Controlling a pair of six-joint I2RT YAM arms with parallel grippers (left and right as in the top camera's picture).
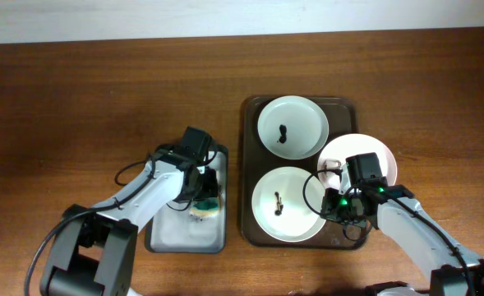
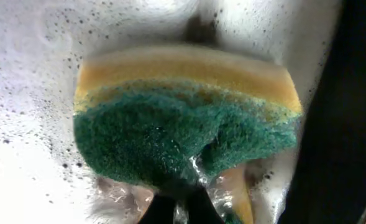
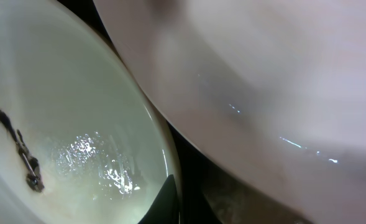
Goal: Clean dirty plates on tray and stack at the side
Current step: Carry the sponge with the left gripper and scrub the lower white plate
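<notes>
The left hand is down in the small grey tray and is closed on the sponge. Two dark fingers pinch its green side, and soapy water lies all around it. The right hand is at the right rim of the near greenish plate. It is closed on the rim: its wrist camera shows the rim between two dark fingertips low in the picture.

All three dirty plates are on the dark tray. The pinkish one sits at the right edge and reaches past the rim. In the wrist view its edge lies over the edge of the near greenish plate, which carries a dark smudge. The far plate has a smudge too. Nothing is stacked at the side yet.

I judge that the step is to bring the wet sponge and a plate together. To do it well, the right hand should grip the rim firmly and low over the tray, so that drops fall there. The sponge should meet the smudge with its green side. A wet rim may slip.

The counter is brown wood grain, with room to the right of the tray. A pale strip runs along the far edge, probably a wall.
</notes>
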